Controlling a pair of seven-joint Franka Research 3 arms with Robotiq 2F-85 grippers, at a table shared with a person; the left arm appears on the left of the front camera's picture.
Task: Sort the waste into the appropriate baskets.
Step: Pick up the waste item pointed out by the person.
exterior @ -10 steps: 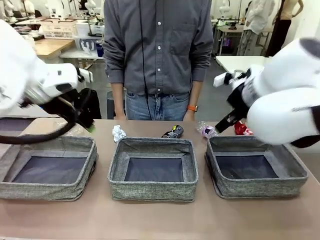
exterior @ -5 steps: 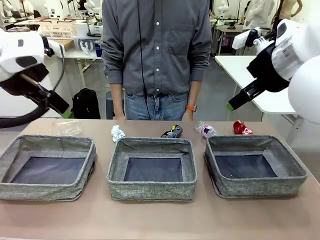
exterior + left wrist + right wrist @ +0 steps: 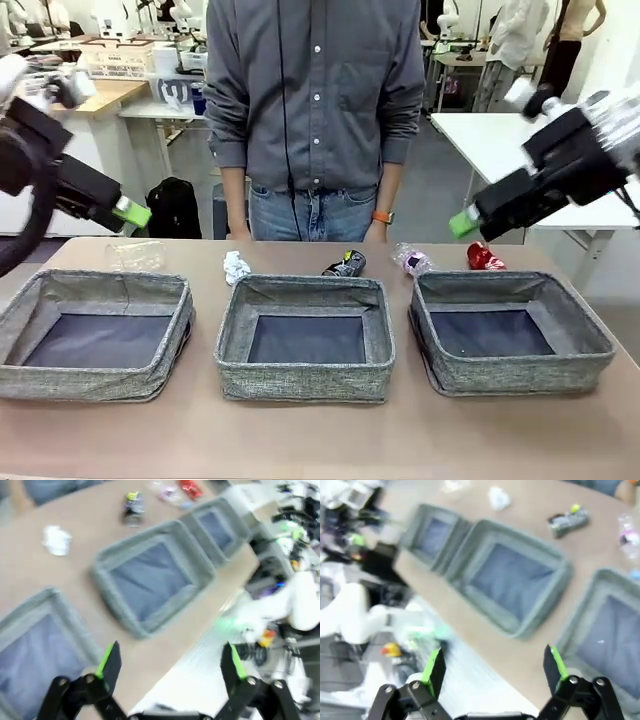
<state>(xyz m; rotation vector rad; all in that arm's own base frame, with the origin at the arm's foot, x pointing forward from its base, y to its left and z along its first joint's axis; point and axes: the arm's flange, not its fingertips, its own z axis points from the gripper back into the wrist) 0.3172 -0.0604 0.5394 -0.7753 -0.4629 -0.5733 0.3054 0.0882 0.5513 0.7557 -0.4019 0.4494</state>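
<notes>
Both arms have swung up and outward since a second ago. Front view: left gripper (image 3: 130, 212) and right gripper (image 3: 462, 222) hang above the table; clear cup (image 3: 135, 255), paper ball (image 3: 237, 267), black can (image 3: 346, 264), bottle (image 3: 412, 260) and red can (image 3: 485, 258) lie behind 3 baskets (image 3: 305, 382). Left wrist view: jaws spread wide above the baskets. Right wrist view: jaws likewise wide apart.

Bright, evenly lit workroom. Tan surface (image 3: 320, 440) in the foreground. Beyond it, grey floor (image 3: 440, 205), with a black bag (image 3: 172, 208) standing on it at the left. Farther back on the left, a wooden-topped table (image 3: 100, 93) carrying a white crate (image 3: 115, 57). On the right, a white table (image 3: 482, 135).
</notes>
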